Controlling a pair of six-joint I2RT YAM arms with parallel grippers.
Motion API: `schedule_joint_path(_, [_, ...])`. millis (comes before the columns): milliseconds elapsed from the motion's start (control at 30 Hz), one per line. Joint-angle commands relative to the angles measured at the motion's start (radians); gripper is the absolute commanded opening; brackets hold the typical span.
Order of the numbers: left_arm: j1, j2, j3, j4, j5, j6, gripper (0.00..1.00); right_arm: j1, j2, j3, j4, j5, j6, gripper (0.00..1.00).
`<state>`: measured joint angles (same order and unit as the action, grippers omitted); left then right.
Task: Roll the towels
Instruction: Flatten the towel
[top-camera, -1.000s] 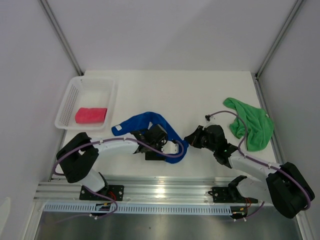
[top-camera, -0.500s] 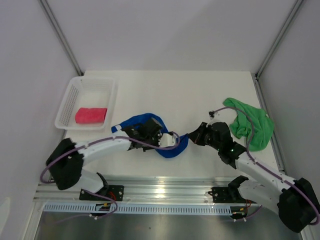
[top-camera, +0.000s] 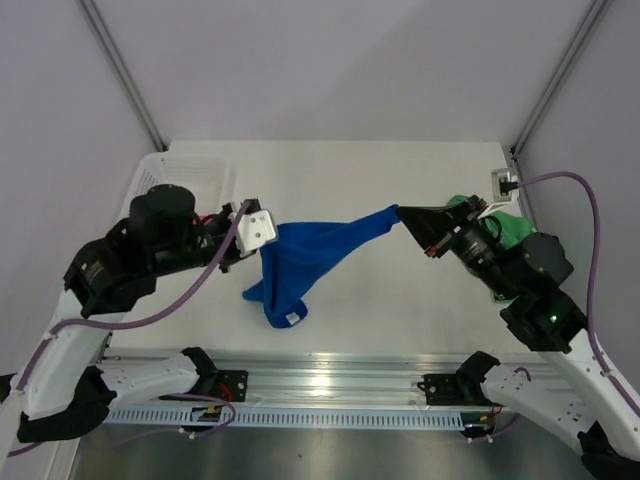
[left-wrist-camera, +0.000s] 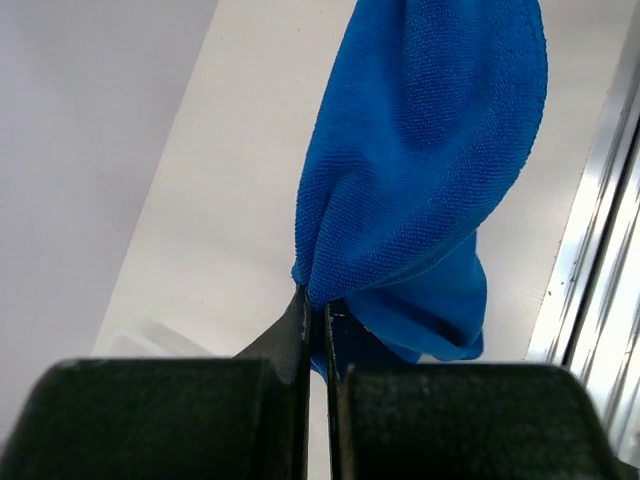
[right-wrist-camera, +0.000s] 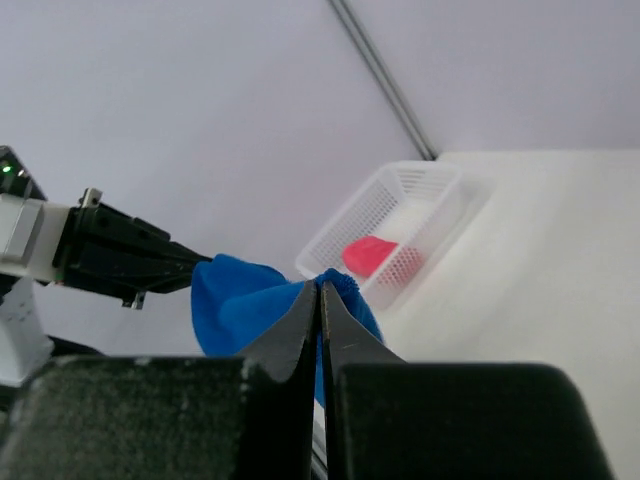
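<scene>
The blue towel (top-camera: 320, 245) hangs stretched in the air between both grippers, its loose part drooping towards the table. My left gripper (top-camera: 269, 237) is shut on the towel's left end, seen in the left wrist view as blue towel (left-wrist-camera: 430, 170) pinched at the fingertips (left-wrist-camera: 303, 305). My right gripper (top-camera: 401, 212) is shut on the opposite corner of the blue towel (right-wrist-camera: 235, 300). The green towel (top-camera: 512, 226) lies at the right, mostly hidden behind the right arm. The pink-red towel (right-wrist-camera: 372, 253) lies in the basket.
A white mesh basket (top-camera: 195, 165) stands at the back left of the table, partly hidden behind the raised left arm. The basket (right-wrist-camera: 420, 195) shows again in the right wrist view. An aluminium rail (top-camera: 330, 375) runs along the near edge.
The left gripper shut on the blue towel. Both arms then rose and moved apart, lifting the towel off the table and pulling it out between them.
</scene>
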<state>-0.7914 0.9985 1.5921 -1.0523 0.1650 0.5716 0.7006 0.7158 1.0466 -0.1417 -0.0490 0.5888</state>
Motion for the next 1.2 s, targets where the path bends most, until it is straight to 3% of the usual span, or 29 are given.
schedule_joint_path(0, [-0.002,0.029,0.181,-0.138,0.016,-0.062,0.01,0.037,0.011,0.099,-0.058,0.021,-0.029,0.0])
schedule_joint_path(167, [0.0,0.055,0.308,-0.074,-0.157,-0.05,0.01,0.043,0.039,0.176,-0.009,0.044,-0.085,0.0])
schedule_joint_path(300, [0.053,0.15,0.327,-0.022,-0.16,-0.036,0.01,0.027,0.163,0.233,0.005,0.138,-0.203,0.0])
schedule_joint_path(400, [0.156,0.245,0.313,0.099,-0.147,-0.052,0.01,-0.076,0.299,0.271,0.056,0.082,-0.228,0.0])
schedule_joint_path(500, [0.243,0.368,0.345,0.185,-0.134,-0.09,0.01,-0.272,0.451,0.308,0.142,-0.113,-0.135,0.0])
schedule_joint_path(567, [0.285,0.446,0.378,0.23,-0.114,-0.118,0.01,-0.312,0.535,0.358,0.183,-0.137,-0.135,0.0])
schedule_joint_path(733, [0.336,0.583,0.471,0.376,-0.194,-0.156,0.01,-0.369,0.81,0.64,0.163,-0.123,-0.193,0.0])
schedule_joint_path(833, [0.377,0.708,0.664,0.37,-0.21,-0.156,0.01,-0.407,0.934,0.83,0.153,-0.111,-0.213,0.0])
schedule_joint_path(867, [0.382,0.745,0.833,0.33,-0.206,-0.145,0.01,-0.418,0.964,0.892,0.145,-0.112,-0.21,0.0])
schedule_joint_path(967, [0.386,0.854,0.963,0.328,-0.261,-0.082,0.01,-0.443,1.095,1.168,0.013,-0.117,-0.193,0.0])
schedule_joint_path(1067, [0.388,0.833,0.901,0.432,-0.275,-0.024,0.01,-0.454,1.18,1.358,-0.059,-0.121,-0.21,0.0])
schedule_joint_path(1167, [0.389,0.79,0.82,0.472,-0.222,-0.016,0.01,-0.454,1.165,1.348,-0.078,-0.118,-0.241,0.0])
